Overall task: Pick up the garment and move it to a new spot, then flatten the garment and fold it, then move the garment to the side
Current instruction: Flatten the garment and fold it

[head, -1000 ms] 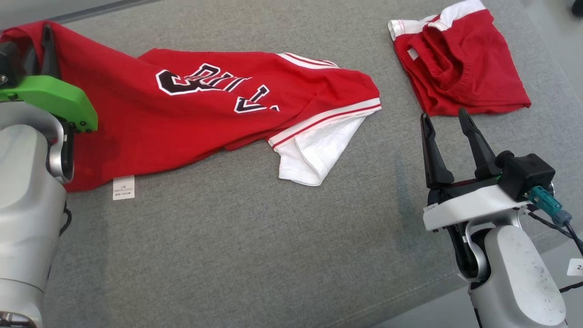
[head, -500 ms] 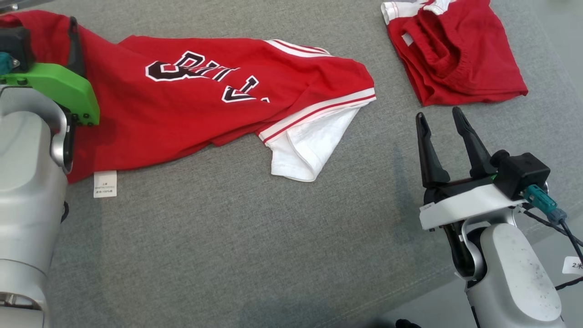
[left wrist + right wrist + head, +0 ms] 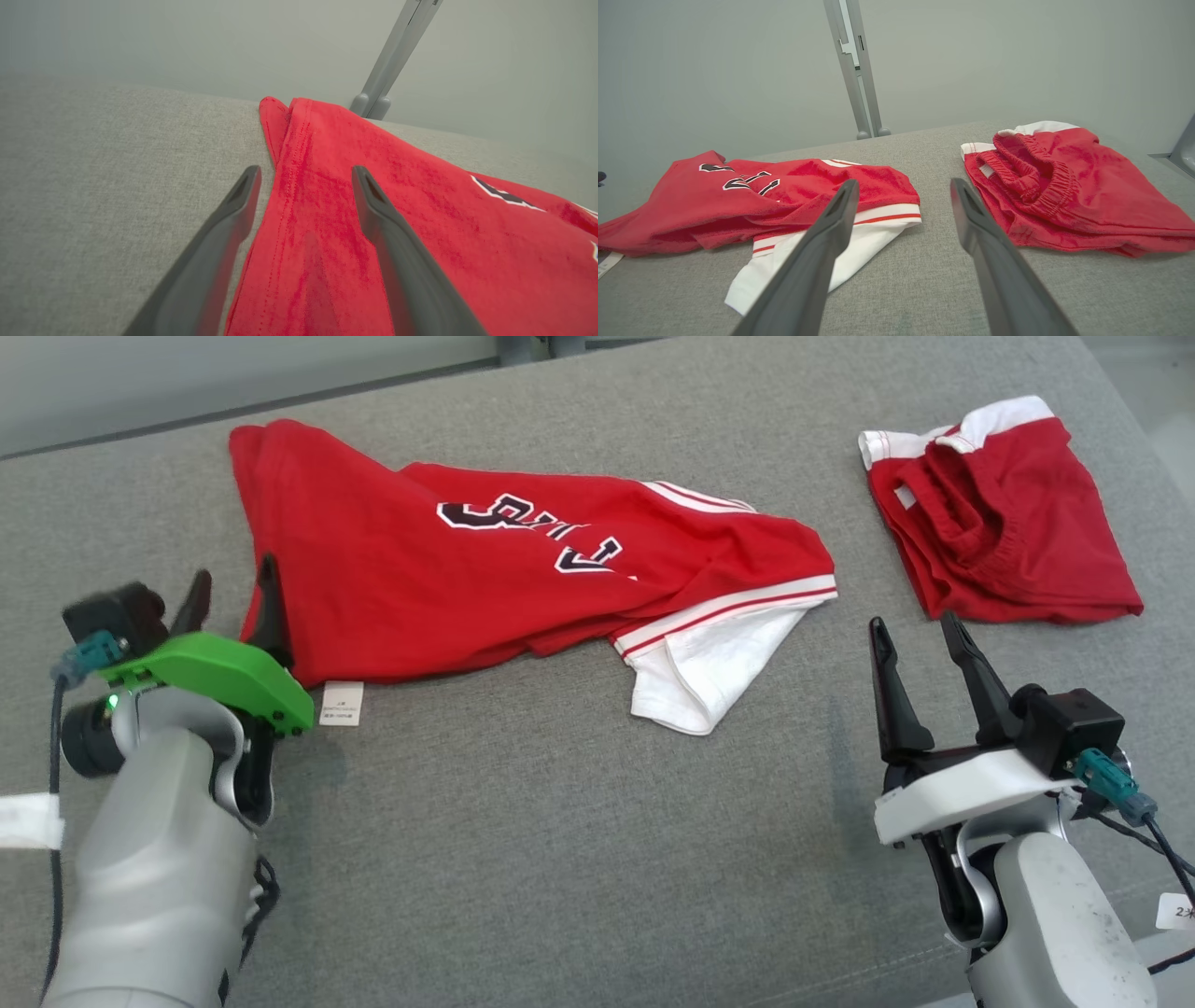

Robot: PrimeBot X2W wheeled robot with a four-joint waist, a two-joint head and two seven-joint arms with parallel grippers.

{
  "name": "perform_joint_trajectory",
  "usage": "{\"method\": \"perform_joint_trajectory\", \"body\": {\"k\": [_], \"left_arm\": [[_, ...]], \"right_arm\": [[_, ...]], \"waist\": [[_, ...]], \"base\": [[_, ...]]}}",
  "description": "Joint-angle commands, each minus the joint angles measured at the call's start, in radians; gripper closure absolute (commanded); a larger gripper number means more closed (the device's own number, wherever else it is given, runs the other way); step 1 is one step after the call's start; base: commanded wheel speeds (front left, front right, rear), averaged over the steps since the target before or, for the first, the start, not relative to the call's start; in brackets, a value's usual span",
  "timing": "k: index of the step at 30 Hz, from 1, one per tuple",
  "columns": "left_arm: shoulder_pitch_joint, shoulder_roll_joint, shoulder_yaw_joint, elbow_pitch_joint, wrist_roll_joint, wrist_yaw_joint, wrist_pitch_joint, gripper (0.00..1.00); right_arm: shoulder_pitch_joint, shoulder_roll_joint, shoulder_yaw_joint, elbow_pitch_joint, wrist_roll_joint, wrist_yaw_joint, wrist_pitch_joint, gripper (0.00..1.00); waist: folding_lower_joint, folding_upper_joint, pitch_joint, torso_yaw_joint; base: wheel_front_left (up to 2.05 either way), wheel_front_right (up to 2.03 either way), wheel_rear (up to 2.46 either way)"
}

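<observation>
Currently the red Bulls jersey (image 3: 485,579) lies rumpled on the far left of the grey counter (image 3: 523,859), its white sleeve (image 3: 709,672) spilling toward the near side. The left end effector (image 3: 235,574) sits at the jersey's left edge, fingers spread, pinching nothing. The right end effector (image 3: 912,623) hovers spread and empty between the sleeve and the folded red shorts (image 3: 1008,551). Flattening looks like the step in hand: the left should close low on the hem, catching both layers, before any pull. The left wrist view shows the hem seam (image 3: 280,196) running between the fingers, a detail the head view leaves unclear.
</observation>
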State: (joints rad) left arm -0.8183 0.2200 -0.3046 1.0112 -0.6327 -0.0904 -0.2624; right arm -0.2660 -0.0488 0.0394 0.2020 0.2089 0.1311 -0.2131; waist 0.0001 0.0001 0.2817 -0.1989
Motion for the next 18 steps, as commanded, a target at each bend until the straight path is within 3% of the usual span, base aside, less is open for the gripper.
{"method": "perform_joint_trajectory", "body": {"k": [1,11,18], "left_arm": [[0.06,-0.015,0.017,-0.007,-0.036,-0.01,0.006,0.0],[0.204,-0.045,0.054,-0.04,-0.14,-0.009,0.142,0.0],[0.246,-0.071,0.123,-0.079,-0.252,-0.016,0.218,0.0]], "right_arm": [[0.025,-0.003,-0.006,0.002,-0.007,-0.001,0.004,0.0],[0.043,-0.003,-0.001,-0.022,-0.01,-0.001,0.024,0.0],[0.039,-0.003,-0.001,-0.038,-0.013,-0.001,0.031,0.0]], "waist": [[-0.0001,-0.0001,-0.084,0.078],[-0.0001,-0.0001,-0.098,0.091],[-0.0001,-0.0001,-0.073,0.058]], "base": [[0.0,0.0,0.0],[0.0,0.0,0.0],[0.0,0.0,0.0]]}}
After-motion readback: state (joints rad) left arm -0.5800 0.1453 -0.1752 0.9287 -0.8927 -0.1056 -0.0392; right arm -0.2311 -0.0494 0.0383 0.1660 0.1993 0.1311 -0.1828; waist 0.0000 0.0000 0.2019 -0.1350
